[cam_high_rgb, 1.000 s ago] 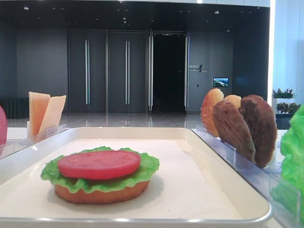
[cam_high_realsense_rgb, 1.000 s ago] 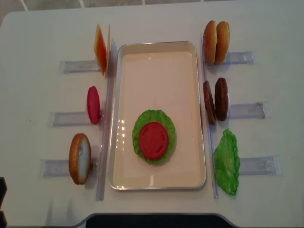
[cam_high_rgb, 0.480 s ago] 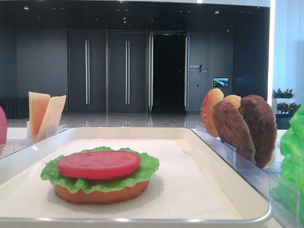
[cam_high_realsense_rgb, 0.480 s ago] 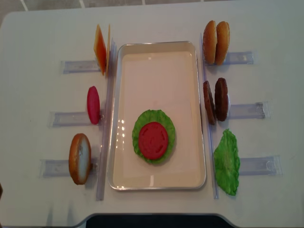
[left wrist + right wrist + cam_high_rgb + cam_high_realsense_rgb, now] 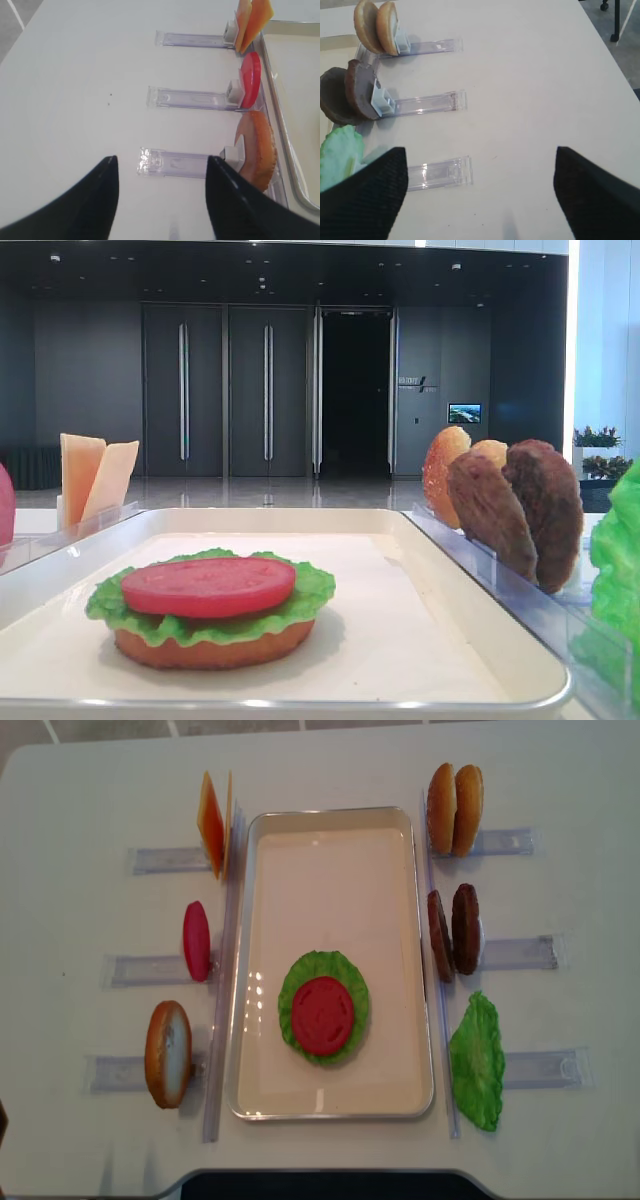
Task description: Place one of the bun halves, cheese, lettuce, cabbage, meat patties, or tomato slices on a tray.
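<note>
My left pincer [image 5: 160,200] and right pincer [image 5: 480,195] hang spread and empty over the bench [image 5: 80,780]. On the tray [image 5: 330,850], tomato slice [image 5: 322,1015] tops lettuce [image 5: 290,990] on a bun half [image 5: 210,650]; remaining ingredients stand upright in racks [image 5: 520,952] for edge grasping.

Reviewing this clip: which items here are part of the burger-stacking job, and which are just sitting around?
Job items:
tray
stacked bun half, lettuce and tomato slice on it
racked tomato slice, cheese, bun halves, meat patties, spare lettuce leaf, lone bun half

Just there:
clear plastic racks
table
</note>
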You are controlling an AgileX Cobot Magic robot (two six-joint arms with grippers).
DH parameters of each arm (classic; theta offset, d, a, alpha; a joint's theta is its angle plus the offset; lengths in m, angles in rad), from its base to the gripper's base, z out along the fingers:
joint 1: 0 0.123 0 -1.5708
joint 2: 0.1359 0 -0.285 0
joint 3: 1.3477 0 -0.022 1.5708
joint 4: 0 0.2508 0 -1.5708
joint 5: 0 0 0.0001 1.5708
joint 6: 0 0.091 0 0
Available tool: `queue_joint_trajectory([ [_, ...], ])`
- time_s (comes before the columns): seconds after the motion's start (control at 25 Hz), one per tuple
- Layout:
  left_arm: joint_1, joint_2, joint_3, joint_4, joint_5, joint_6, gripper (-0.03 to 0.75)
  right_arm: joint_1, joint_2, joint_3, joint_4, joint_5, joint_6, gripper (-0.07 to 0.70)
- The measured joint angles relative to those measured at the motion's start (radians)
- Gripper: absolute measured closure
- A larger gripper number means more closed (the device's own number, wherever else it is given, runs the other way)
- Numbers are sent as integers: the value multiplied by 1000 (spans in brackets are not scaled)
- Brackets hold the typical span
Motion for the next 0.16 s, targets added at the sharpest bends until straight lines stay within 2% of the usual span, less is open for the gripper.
queue_joint_trajectory([
  [0.16, 0, 0, 0, -2, 0, 0, 286, 0, 0, 0, 0, 0, 0, 39],
])
